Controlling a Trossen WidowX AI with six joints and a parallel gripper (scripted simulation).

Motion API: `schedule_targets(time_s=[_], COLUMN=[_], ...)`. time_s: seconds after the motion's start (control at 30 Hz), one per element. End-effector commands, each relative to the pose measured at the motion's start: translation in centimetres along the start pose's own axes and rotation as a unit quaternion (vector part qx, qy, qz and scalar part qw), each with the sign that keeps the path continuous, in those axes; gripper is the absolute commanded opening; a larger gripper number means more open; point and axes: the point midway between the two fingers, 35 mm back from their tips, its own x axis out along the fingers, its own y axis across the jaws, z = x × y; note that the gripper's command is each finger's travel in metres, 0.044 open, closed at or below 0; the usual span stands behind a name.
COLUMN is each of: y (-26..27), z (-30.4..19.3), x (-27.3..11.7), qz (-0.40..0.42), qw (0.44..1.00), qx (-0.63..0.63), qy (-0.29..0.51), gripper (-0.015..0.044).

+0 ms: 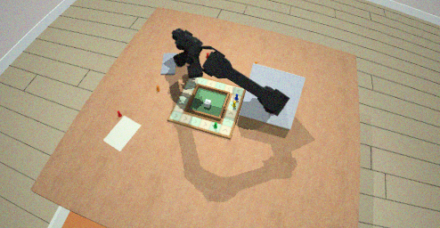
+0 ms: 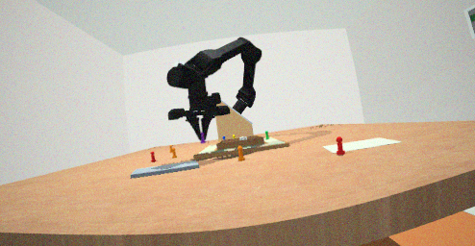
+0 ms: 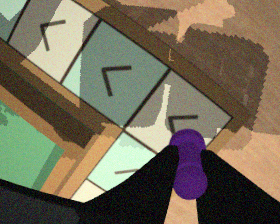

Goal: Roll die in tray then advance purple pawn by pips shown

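Above the board's corner, we are holding the purple pawn [image 2: 203, 136] [image 3: 188, 165] between the fingers of the gripper [image 1: 194, 75] [image 2: 202, 139] [image 3: 187, 157], which is closing on it from both sides.

"Is the pawn touching the board [image 1: 200, 129] [image 2: 284, 145] [image 3: 201, 85]?"

"We are seeing it over the corner square's arrow in the wrist view, but we are not able to confirm contact."

"Which parts are we locating next?"

"Inward, we are finding the wood-walled tray [image 1: 206, 115] [image 2: 240, 143] [image 3: 98, 155]. The white die [image 1: 207, 102] [image 2: 243, 137] is resting inside it; its pips are too small to read."

"And past the tray?"

"We are noting the blue pawn [image 1: 237, 97] [image 2: 224, 137] and yellow pawn [image 1: 234, 105] [image 2: 234, 136] standing near each other along one side. The green pawn [image 1: 215, 126] [image 2: 266, 135] is occupying an adjoining side."

"Farther out?"

"Off the board, we are observing an orange pawn [image 1: 158, 88] [image 2: 241, 153]. Well apart from the gripper, a red pawn [image 1: 119, 114] [image 2: 340, 146] is standing just beside the white sheet [image 1: 122, 134] [image 2: 375, 144]."
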Motion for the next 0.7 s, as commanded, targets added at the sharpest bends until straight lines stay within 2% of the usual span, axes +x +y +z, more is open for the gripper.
schedule_targets(time_s=[0.0,0.53,0.67], y=[0.2,0.3,0.2], z=[-0.1,-0.1,-0.1], x=[1.6,3.3,2.8], qz=[0.005,0.006,0.004], qw=[1.0,1.0,1.0], qx=[0.002,0.002,0.001], qy=[0.001,0.001,0.003], gripper=[0.0,0.0,0.0105])
